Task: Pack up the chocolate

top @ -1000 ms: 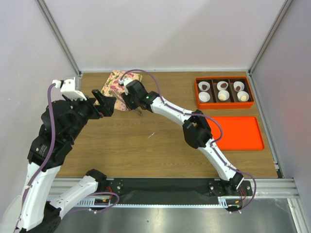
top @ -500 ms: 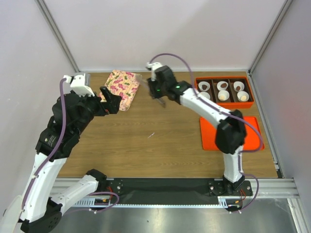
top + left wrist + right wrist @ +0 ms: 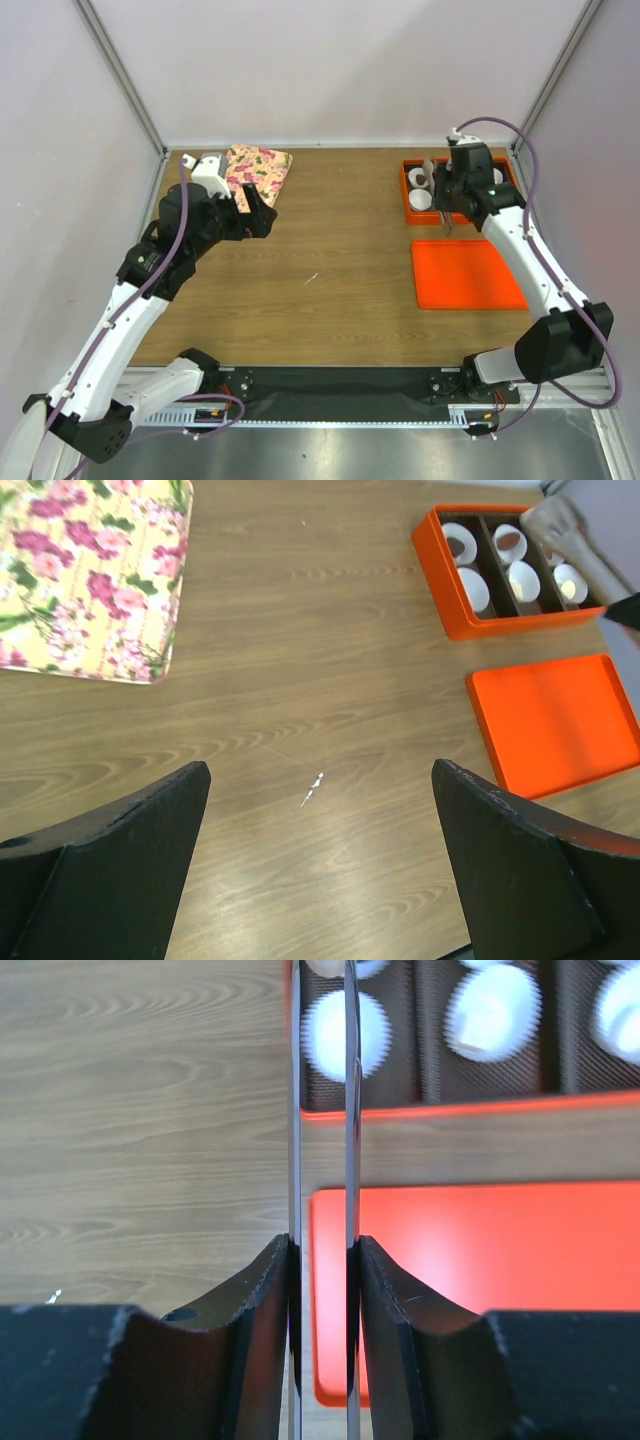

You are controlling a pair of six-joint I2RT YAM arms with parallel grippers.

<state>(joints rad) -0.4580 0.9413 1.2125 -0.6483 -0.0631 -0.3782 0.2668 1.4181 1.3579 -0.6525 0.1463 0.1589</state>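
Right gripper (image 3: 320, 1250) pinches tongs (image 3: 295, 1110) near dark-brown chocolate (image 3: 460, 546).

A wooden table (image 3: 330, 230) stands between plain pale walls (image 3: 330, 70), metal posts (image 3: 120, 78) at its far corners, evenly lit.

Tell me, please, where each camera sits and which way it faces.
Top external: above, behind the bases, looking down at the table; left arm and right arm show.
Left wrist: looks down at the table through the open left tool.
Right wrist: looks down along the right tool, shut on tweezers.
All three share the orange box.
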